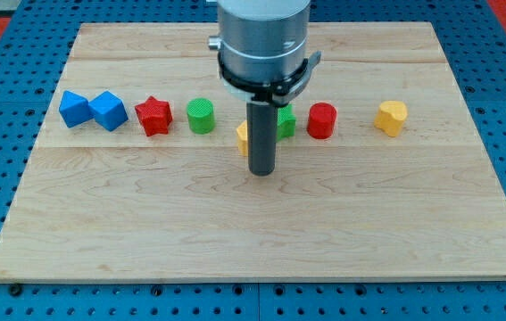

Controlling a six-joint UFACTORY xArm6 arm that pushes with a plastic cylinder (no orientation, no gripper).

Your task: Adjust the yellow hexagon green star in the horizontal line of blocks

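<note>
Centrally, toward the wooden board's (145,223) near edge: my tip (262,171) planted between yellow hexagon (243,135) and green star (286,122), both partly hidden; no gripper, plain rod.

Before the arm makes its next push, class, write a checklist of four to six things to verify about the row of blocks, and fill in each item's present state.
1. My tip shows in view: ok.
2. Yellow block fully visible behind the rod: not ok, only its left edge shows.
3. Green block shape confirmed as star: cannot tell, mostly hidden.
4. Tip touching either hidden block: cannot tell.
5. Red cylinder and green cylinder standing in the row: ok.
6. Yellow heart at the view's right apart from neighbours: ok.
</note>
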